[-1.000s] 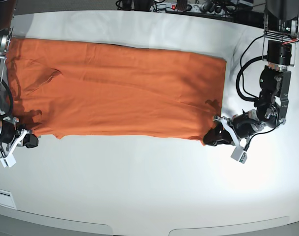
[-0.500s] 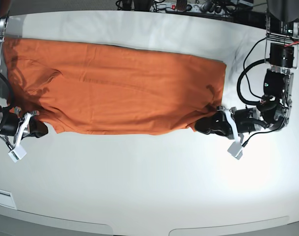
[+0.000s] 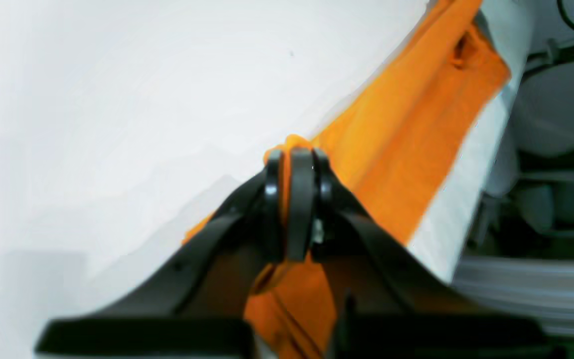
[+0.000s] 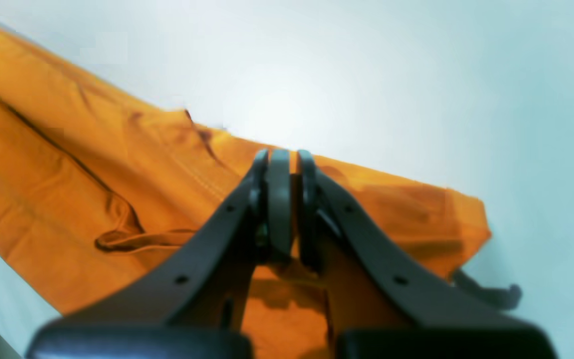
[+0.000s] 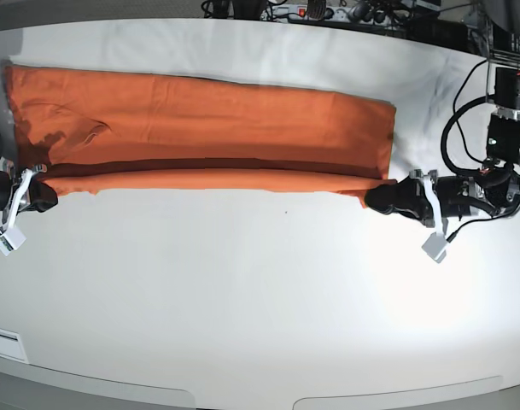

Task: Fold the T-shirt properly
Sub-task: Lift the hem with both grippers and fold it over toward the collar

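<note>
The T-shirt (image 5: 200,120) lies stretched in a long orange band across the white table (image 5: 268,307), its near edge lifted and pulled taut between our two grippers. Our left gripper (image 3: 294,164) is pinched tight, with a small bunch of orange cloth squeezed between its fingers (image 3: 301,209) and the rest of the shirt trailing away beyond and below them. Our right gripper (image 4: 282,167) is likewise clamped, the shirt's corner caught between its fingers (image 4: 279,209) and the fabric spreading out behind and to one side of them.

We judge the fold is midway: the raised edge has yet to be carried across and laid on the far half. The risk we see is in the thin cloth. Each pinch holds only a little fabric, so a strong pull between the fingers could slip a corner free. If the two ends travel unevenly, the fold line would skew and the edges would not meet. Slack in the middle could also sag and wrinkle.
</note>
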`<action>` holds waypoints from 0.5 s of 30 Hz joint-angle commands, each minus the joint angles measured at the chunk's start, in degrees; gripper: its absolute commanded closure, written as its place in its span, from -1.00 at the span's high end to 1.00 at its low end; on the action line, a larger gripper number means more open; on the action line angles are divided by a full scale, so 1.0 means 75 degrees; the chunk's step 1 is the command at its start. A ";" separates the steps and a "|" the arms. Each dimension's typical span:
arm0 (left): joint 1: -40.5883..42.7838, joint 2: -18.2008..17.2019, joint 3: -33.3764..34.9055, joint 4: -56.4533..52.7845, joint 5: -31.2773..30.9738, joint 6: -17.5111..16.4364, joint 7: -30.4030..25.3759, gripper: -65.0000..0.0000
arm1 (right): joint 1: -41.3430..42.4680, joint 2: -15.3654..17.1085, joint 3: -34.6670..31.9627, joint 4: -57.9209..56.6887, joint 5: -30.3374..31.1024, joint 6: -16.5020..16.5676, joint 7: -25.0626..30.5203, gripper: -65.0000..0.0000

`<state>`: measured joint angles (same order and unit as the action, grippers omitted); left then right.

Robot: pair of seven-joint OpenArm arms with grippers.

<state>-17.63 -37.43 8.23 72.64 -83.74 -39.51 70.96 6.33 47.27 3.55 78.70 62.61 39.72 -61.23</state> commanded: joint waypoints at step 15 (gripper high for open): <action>-0.0146 -0.0140 -0.0067 0.0472 -0.0167 0.0627 0.1206 -1.00 | 0.0108 0.0216 0.0134 0.0099 0.1043 0.0037 -0.1792 -1.00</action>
<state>-17.61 -37.36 8.25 75.29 -83.64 -34.50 79.75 6.04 47.27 3.64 78.70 69.67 39.72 -74.87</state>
